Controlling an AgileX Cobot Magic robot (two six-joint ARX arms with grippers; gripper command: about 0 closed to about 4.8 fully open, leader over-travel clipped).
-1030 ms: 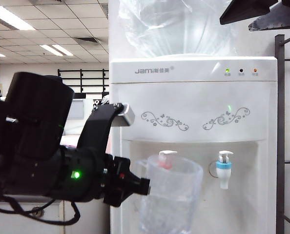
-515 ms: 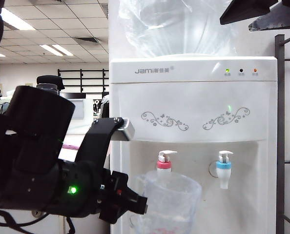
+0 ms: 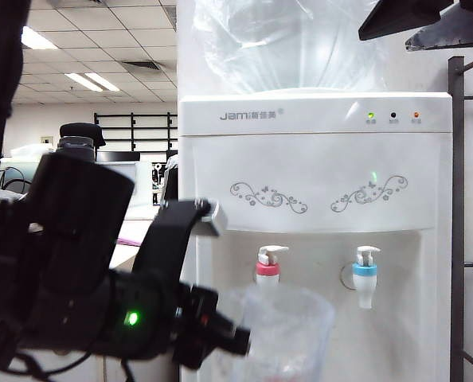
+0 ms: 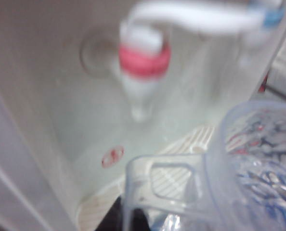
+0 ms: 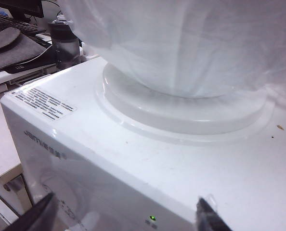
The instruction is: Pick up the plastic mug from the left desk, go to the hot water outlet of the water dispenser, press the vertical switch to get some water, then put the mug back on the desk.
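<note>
Left gripper (image 3: 240, 342) low at about 7 o'clock in the exterior view, black arm filling that corner, green LED lit on the wrist. Fingers clamped narrow on the mug (image 3: 278, 334) at its handle side. Mug sits at 6 o'clock in that view, rim below the hot tap (image 3: 268, 266), not touching it, cut off by the frame edge.

Left wrist view is blurred, so only roughly: mug (image 4: 251, 163) clear, dimpled wall, loop handle (image 4: 169, 185) toward the camera. Fingertips just visible there at the bottom edge. Hot tap (image 4: 144, 60) with its pink-red collar hangs above and behind the mug, nozzle pointing down over the drip grille (image 4: 181, 154). Possibly some water in the mug, can't confirm from the blur.

Dispenser (image 3: 316, 175) fills the middle of the exterior view: white front, grey scrolls, 3 small lights at 1 o'clock, the left one green. Bottle (image 3: 292, 40) on top. 2 taps in the recess: hot tap with white lever (image 3: 273, 250) on the left, blue tap (image 3: 365, 270) on the right, at 5 o'clock.

Right gripper (image 5: 123, 214) is up over the dispenser top (image 5: 181, 159), fingers spread wide, holding nothing; only the 2 dark tips show. Bottle base (image 5: 181, 72) right ahead of it. A dark bottle (image 5: 66, 41) stands on a desk behind.
</note>
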